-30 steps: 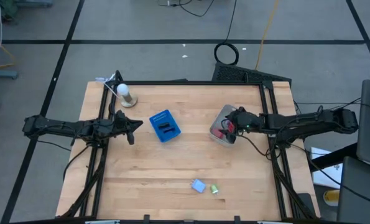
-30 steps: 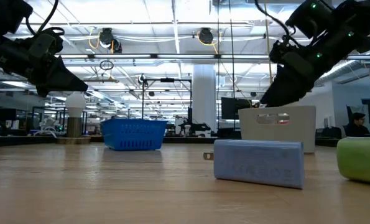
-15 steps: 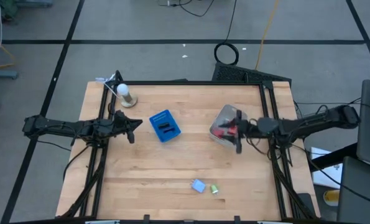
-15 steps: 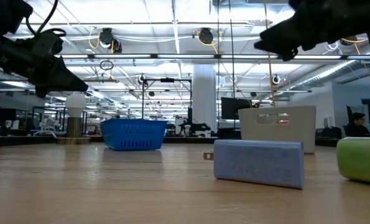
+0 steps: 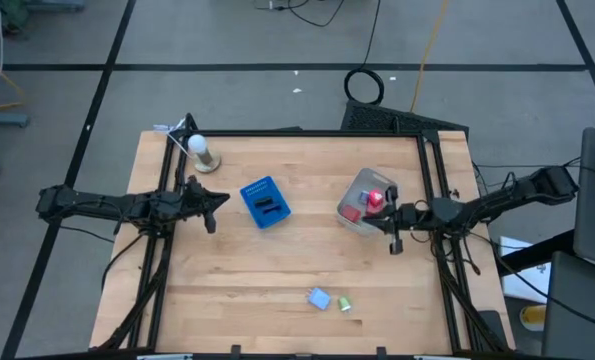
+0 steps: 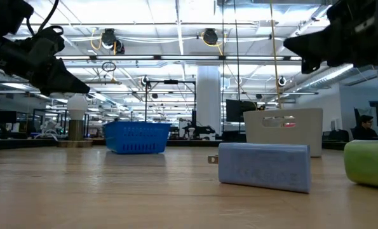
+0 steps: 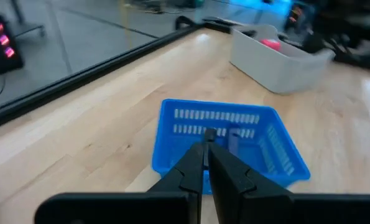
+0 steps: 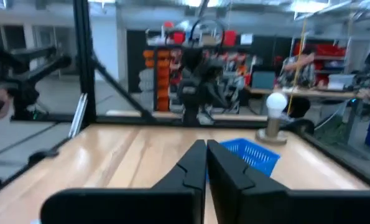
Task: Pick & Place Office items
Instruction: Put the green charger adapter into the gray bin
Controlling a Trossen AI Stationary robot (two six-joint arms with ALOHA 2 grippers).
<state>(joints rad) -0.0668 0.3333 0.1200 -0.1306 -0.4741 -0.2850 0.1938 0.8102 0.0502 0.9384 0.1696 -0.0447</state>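
A clear tub [image 5: 363,200] stands right of the table's middle with red office items [image 5: 375,198] inside. A light blue piece [image 5: 319,298] and a green piece [image 5: 344,304] lie flat near the table's near edge. The light blue piece [image 6: 265,165] and the green piece [image 6: 370,162] fill the low view's front. A blue tray [image 5: 265,202] holding dark pieces sits left of centre. My right gripper [image 5: 389,216] hovers just right of the tub, level and shut [image 8: 204,144] on nothing. My left gripper [image 5: 223,201] waits shut [image 7: 206,142] left of the tray, above the table.
A white bulb on a round stand [image 5: 203,152] stands at the far left corner. Black frame rails [image 5: 432,170] run along the table's far, left and right edges. Bare wood [image 5: 237,275] lies between the tray and the two near pieces.
My right gripper has risen out of the clear tub and drawn back toward the table's right edge, tipping from pointing down to level. A red piece now shows uncovered in the tub.
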